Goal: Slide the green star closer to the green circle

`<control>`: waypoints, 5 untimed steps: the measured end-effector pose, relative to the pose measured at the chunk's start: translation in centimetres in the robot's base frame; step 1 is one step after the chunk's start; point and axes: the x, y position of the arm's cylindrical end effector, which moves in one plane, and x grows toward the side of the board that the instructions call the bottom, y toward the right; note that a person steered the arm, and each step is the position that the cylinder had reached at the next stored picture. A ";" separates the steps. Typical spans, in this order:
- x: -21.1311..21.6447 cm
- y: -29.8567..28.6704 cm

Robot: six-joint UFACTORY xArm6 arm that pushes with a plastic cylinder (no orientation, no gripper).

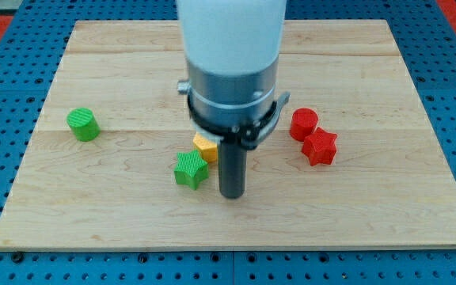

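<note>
My tip (232,195) is resting on the table (370,214); as a bare rod, the end effector is grasping nothing. The green star (190,170) is sitting just to its left in the view, the green circle (83,124) well beyond. Light, stiff and likely slippery, the star probably wants pushing on its right-hand points.

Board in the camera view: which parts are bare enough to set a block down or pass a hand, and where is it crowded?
Bare: the strip along the view's top, the bottom edge of the board, and the stretch between the green circle and the green star. Crowded: the middle, where the green star, a yellow block and my tip cluster, and right of it the red circle touching the red star.
</note>
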 end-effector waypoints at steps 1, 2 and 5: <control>-2.6 -8.6; -1.8 -14.9; -3.5 -22.0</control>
